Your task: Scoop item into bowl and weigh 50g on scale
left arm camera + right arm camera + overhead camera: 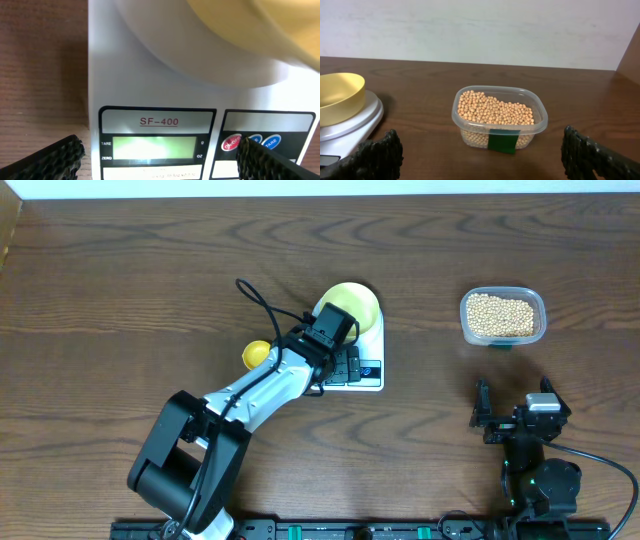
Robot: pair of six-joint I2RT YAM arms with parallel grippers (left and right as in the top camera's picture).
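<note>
The white scale [368, 370] stands mid-table with the pale yellow-green bowl [352, 304] on its platform. My left gripper [344, 366] hovers open low over the scale's control panel. In the left wrist view its fingers [50, 161] straddle the lit, blank display [154, 148], and the right fingertip sits at the red button [230, 143]. The beans [501, 313] fill a clear tub [499, 131] at the right. My right gripper [512, 408] hovers open on the near side of the tub with nothing between its fingers [594, 156]. The bowl [338, 97] looks empty.
A bright yellow scoop head [257, 354] peeks out left of the scale, its handle hidden under my left arm. A green tape patch [502, 140] marks the tub's front wall. A pale wall runs along the table's far edge.
</note>
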